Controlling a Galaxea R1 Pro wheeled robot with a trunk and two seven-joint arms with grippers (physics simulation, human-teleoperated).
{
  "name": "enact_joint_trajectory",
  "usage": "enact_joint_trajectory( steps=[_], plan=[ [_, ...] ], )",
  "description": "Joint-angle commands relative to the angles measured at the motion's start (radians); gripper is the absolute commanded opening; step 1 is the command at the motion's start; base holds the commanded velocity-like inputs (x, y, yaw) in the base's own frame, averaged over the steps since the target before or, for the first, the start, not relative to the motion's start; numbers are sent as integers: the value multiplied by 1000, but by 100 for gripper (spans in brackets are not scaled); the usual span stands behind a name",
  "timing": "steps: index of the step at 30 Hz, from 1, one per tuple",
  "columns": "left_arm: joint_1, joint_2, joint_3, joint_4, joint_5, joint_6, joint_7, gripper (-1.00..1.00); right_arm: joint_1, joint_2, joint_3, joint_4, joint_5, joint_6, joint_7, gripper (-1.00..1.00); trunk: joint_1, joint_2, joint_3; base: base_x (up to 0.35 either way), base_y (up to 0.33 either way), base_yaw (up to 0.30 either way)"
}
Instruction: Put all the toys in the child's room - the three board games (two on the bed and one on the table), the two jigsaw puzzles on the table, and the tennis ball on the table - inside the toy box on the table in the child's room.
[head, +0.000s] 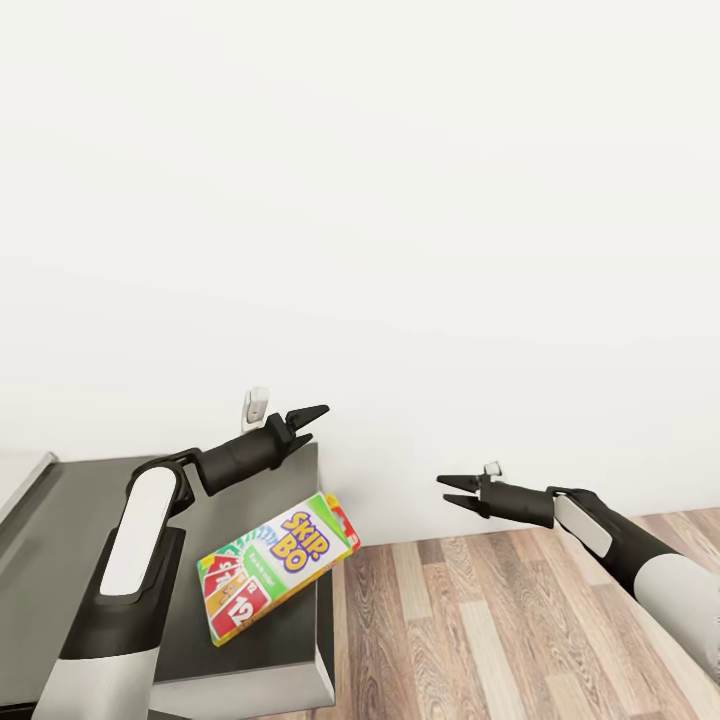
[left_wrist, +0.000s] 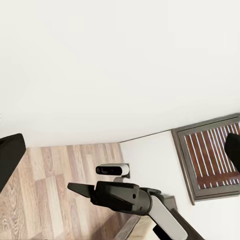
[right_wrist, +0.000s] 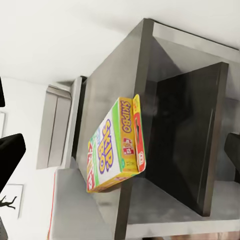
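One board game, the rainbow SKIP-BO box (head: 278, 565), lies on a low dark-grey cabinet top (head: 80, 520) at its right edge, with one corner poking out over the floor. In the right wrist view the box (right_wrist: 115, 147) looks tilted at that edge. My left gripper (head: 305, 424) hovers open over the cabinet's far right corner, beyond the box and clear of it, nothing between its fingers (left_wrist: 10, 155). My right gripper (head: 457, 492) is open over the wood floor to the right, pointing left toward the cabinet, and it holds nothing. The left wrist view looks across at it (left_wrist: 75, 189).
A bare white wall (head: 400, 200) fills the space ahead. Wood-plank floor (head: 470, 620) stretches right of the cabinet. A paler grey surface (head: 18, 478) shows at the far left edge. A slatted, dark-framed panel (left_wrist: 212, 157) appears in the left wrist view.
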Motion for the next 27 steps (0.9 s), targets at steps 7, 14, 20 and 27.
enact_joint_trajectory(
  steps=[7,14,20,27],
  plan=[
    [-1,-1,2,0,11,6,10,100,-1,5,7,0,-9,6,0,100,27,-50,-23,0,0,0],
    [-1,-2,2,0,11,6,10,100,-1,7,8,0,-9,5,0,100,54,-99,-45,0,0,0],
    [-1,-2,2,0,11,6,10,100,-1,8,8,0,-9,5,0,100,77,-141,-64,0,0,0],
    [-1,-2,2,0,11,6,10,100,-1,9,8,0,-9,5,0,100,104,-190,-86,0,0,0]
  ],
)
